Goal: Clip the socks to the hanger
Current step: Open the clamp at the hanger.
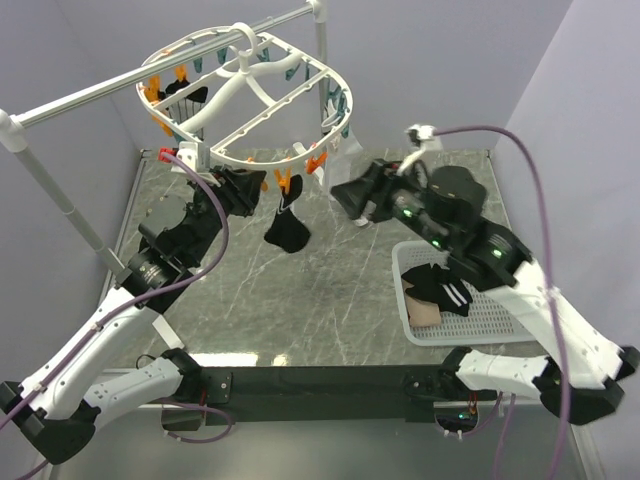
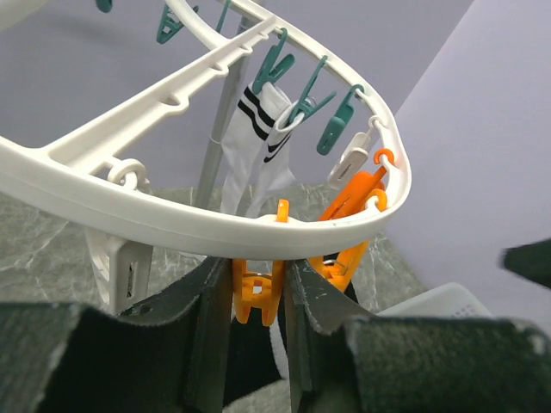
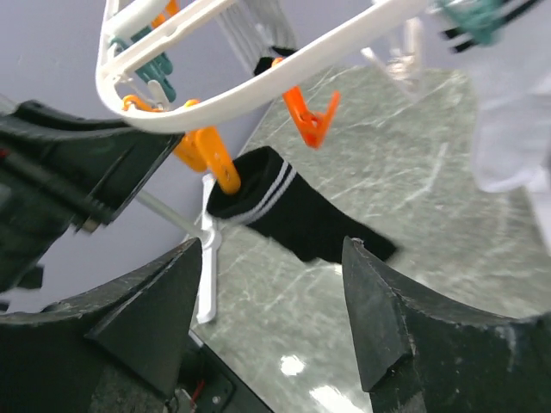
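Note:
The white oval hanger (image 1: 250, 90) hangs from a rail at the back. My left gripper (image 1: 252, 190) is shut on an orange clip (image 2: 256, 292) under the hanger's front rim (image 2: 172, 219). A black sock with white stripes (image 1: 288, 228) hangs from the next orange clip and also shows in the right wrist view (image 3: 293, 215). My right gripper (image 1: 350, 195) is open and empty to the right of the sock, apart from it, its jaws wide in the right wrist view (image 3: 271, 258). A white sock with black stripes (image 2: 258, 138) hangs on a teal clip.
A white lattice basket (image 1: 490, 320) at the right holds a black striped sock (image 1: 440, 288) and a pinkish-beige sock (image 1: 425, 315). The silver rail (image 1: 90, 95) crosses the back left. An empty orange clip (image 3: 310, 120) hangs beside the sock. Grey marble table (image 1: 330, 300) lies below.

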### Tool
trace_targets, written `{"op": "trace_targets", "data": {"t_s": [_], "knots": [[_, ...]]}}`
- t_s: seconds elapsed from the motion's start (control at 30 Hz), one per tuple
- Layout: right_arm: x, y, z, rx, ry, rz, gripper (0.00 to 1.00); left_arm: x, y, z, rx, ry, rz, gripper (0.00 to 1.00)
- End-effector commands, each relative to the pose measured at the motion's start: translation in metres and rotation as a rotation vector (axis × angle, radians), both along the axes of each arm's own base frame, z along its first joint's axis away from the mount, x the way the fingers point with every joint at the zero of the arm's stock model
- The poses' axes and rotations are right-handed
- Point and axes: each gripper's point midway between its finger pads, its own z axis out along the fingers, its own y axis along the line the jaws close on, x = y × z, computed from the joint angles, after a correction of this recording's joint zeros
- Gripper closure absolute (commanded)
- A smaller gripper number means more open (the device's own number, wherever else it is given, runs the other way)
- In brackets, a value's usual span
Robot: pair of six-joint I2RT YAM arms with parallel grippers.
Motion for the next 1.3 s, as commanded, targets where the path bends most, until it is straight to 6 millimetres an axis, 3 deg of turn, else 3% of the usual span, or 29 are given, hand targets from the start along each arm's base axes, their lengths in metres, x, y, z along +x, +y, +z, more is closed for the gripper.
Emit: {"op": "trace_targets", "data": {"t_s": [0.0,0.03,0.13,0.2,0.3,0.33,0.4,0.43,0.47,0.5,0.6,0.63,0.67,0.7,0.8,0.83,0.9,0.93,1.27], "knots": [[-0.024,-0.056,0.023,-0.022,-0.052,-0.093,0.27,-0.002,-0.002,0.016,-0.01,-0.062,-0.018,0.77],[-0.03,-0.074,0.028,-0.009,-0.056,-0.139,0.26,-0.002,-0.003,0.017,-0.007,-0.064,-0.025,0.77],[-0.026,-0.132,0.005,-0.053,0.009,-0.383,0.23,-0.003,-0.008,0.018,-0.009,-0.071,-0.049,0.77],[-0.02,-0.174,-0.022,-0.097,0.095,-0.555,0.22,-0.002,-0.01,0.018,-0.009,-0.072,-0.055,0.77],[-0.016,-0.205,-0.068,-0.134,0.22,-0.666,0.22,-0.002,-0.012,0.017,-0.008,-0.076,-0.064,0.77],[-0.012,-0.222,-0.096,-0.14,0.291,-0.729,0.22,-0.002,-0.013,0.016,-0.006,-0.075,-0.065,0.77],[-0.008,-0.236,-0.119,-0.121,0.35,-0.797,0.2,-0.003,-0.013,0.017,-0.009,-0.077,-0.07,0.77],[-0.007,-0.253,-0.143,-0.127,0.404,-0.868,0.2,-0.003,-0.013,0.018,-0.011,-0.08,-0.073,0.77],[-0.004,-0.258,-0.151,-0.112,0.419,-0.89,0.2,-0.002,-0.013,0.016,-0.01,-0.077,-0.072,0.77],[-0.005,-0.265,-0.173,-0.112,0.468,-0.924,0.2,-0.003,-0.013,0.017,-0.013,-0.079,-0.074,0.77],[-0.004,-0.29,-0.2,-0.041,0.523,-1.021,0.2,-0.004,-0.015,0.017,-0.013,-0.081,-0.084,0.77],[-0.008,-0.294,-0.222,-0.042,0.568,-1.032,0.2,-0.004,-0.016,0.017,-0.013,-0.081,-0.088,0.77],[-0.007,-0.31,-0.229,-0.012,0.57,-1.085,0.2,-0.004,-0.016,0.016,-0.014,-0.079,-0.088,0.77],[-0.011,-0.309,-0.249,-0.011,0.609,-1.067,0.23,-0.005,-0.016,0.016,-0.018,-0.079,-0.092,0.77],[-0.009,-0.326,-0.27,0.008,0.608,-1.09,0.29,-0.006,-0.017,0.017,-0.022,-0.083,-0.102,0.77],[-0.012,-0.329,-0.287,0.005,0.642,-1.096,0.31,-0.007,-0.018,0.018,-0.025,-0.086,-0.106,0.77],[-0.011,-0.342,-0.297,0.036,0.639,-1.142,0.31,-0.008,-0.019,0.017,-0.027,-0.082,-0.113,0.77],[-0.009,-0.335,-0.308,0.069,0.674,-1.103,0.31,-0.008,-0.019,0.017,-0.027,-0.084,-0.116,0.77],[-0.003,-0.357,-0.342,0.11,0.69,-1.199,0.32,-0.01,-0.024,0.013,-0.036,-0.077,-0.142,0.77]]}}
